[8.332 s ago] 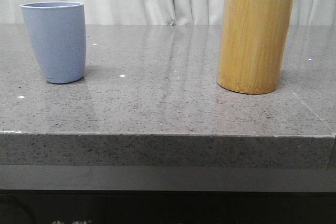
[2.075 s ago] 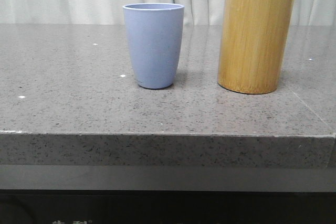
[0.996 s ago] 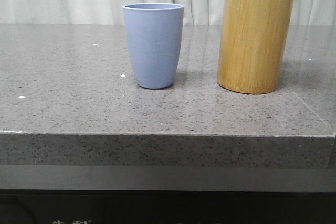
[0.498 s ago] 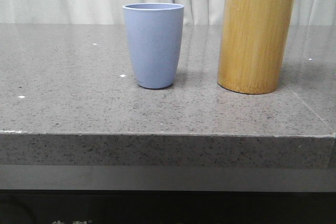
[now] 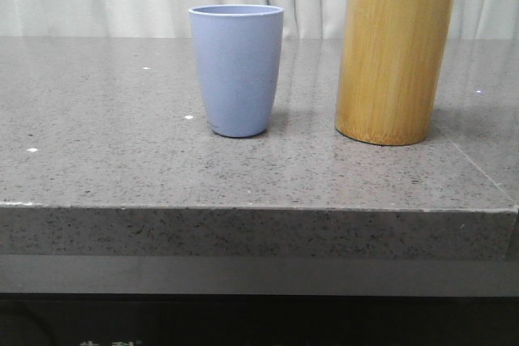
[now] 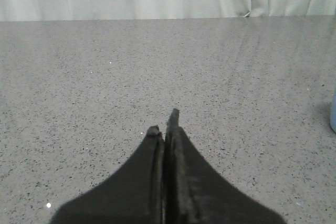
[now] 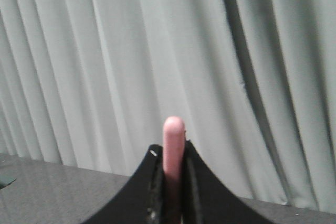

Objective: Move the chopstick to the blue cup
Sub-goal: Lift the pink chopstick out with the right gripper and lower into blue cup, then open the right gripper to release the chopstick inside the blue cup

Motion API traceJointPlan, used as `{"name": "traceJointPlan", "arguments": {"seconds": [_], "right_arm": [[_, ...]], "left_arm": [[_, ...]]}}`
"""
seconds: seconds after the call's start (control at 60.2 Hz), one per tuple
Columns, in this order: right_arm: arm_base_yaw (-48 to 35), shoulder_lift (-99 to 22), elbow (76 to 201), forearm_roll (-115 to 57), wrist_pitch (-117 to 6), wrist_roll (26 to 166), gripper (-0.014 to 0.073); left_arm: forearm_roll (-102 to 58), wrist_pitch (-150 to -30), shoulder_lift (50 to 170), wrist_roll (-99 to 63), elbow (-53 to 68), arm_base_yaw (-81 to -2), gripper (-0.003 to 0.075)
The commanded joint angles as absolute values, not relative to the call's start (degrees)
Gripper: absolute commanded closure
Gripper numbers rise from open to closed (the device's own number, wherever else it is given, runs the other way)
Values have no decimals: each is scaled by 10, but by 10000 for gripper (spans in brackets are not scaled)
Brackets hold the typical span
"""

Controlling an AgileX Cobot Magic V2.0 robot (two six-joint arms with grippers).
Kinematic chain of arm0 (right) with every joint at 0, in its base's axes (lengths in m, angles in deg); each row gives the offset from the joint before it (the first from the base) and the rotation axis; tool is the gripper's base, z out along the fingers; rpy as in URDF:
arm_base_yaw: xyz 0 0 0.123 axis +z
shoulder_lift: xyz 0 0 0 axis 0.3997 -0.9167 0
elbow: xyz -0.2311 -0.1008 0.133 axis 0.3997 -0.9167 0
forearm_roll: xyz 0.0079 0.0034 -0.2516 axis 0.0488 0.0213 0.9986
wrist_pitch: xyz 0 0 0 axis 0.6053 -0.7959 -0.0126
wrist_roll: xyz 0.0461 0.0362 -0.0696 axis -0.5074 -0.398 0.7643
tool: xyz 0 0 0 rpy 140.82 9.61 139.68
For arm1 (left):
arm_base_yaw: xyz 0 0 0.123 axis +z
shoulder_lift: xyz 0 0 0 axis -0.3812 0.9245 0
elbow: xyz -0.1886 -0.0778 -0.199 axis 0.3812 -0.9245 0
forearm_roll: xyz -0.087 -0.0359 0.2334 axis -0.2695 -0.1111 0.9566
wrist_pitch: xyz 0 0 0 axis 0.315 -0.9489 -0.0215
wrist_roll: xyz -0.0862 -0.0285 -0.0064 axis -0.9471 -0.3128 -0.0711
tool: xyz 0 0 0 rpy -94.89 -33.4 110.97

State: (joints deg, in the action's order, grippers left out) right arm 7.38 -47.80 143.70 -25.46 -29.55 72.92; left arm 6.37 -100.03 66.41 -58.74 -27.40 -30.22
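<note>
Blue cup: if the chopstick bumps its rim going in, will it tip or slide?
The blue cup tapers to a narrow base and looks tall for its footprint, so a sideways knock at the rim could probably tip it. It looks light, and the table looks smooth, so it may slide.

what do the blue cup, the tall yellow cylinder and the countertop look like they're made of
Blue cup: probably matte plastic, with an even periwinkle colour and no gloss. Yellow cylinder: looks like bamboo, going by its fine vertical grain and satin sheen. Countertop: polished speckled grey stone or a quartz composite, faintly reflecting both vessels.
</note>
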Motion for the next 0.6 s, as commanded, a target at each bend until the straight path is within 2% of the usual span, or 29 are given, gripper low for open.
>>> {"name": "traceJointPlan", "arguments": {"seconds": [0.0, 0.149, 0.349, 0.581], "right_arm": [[102, -491, 1458, -248, -232, 733, 571], [134, -551, 1458, -248, -205, 733, 571], [136, -621, 1458, -248, -207, 733, 566], [136, -645, 1458, -248, -226, 734, 543]], "left_arm": [[59, -951, 668, -593, -259, -301, 739], [59, -951, 668, -593, -259, -301, 739], [59, -951, 668, -593, -259, -301, 739], [59, -951, 668, -593, -259, -301, 739]]}}
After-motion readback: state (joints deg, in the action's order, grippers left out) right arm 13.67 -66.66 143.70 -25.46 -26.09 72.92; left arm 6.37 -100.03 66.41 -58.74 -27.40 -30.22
